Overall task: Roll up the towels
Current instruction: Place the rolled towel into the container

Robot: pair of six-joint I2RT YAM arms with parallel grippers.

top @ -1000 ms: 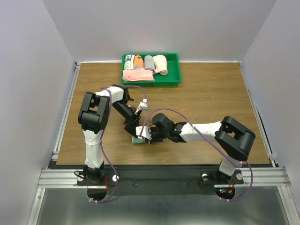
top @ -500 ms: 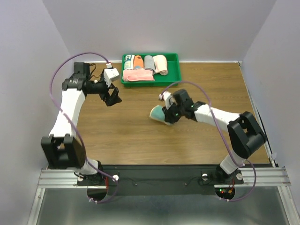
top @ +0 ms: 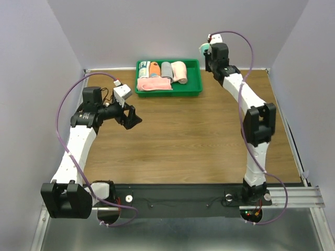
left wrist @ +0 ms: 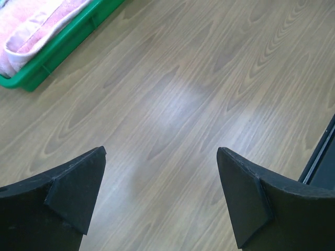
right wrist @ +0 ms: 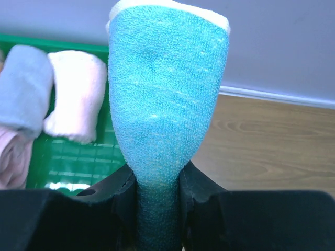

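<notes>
My right gripper point(top: 205, 53) is shut on the rolled teal towel point(top: 203, 48) and holds it in the air just right of the green tray point(top: 194, 88) at the table's back edge. In the right wrist view the teal roll point(right wrist: 167, 94), with a pale edge at its top, is pinched between the fingers of my right gripper point(right wrist: 158, 193). A rolled pale peach towel point(top: 179, 71) lies in the tray, and it also shows in the right wrist view point(right wrist: 76, 94). My left gripper point(top: 132, 118) is open and empty over bare table left of centre, as the left wrist view point(left wrist: 161, 178) also shows.
The tray also holds a grey roll point(top: 166, 69), an orange item point(top: 154, 68), a white-green item point(top: 144, 69) and a loosely folded pink towel point(top: 153, 84). The tray's corner point(left wrist: 52, 57) shows in the left wrist view. Walls enclose the table at the back and sides.
My right arm has carried the teal roll from the table's middle up to the back, beside the tray. My left arm has swung out from the centre to the left side, its gripper open.
</notes>
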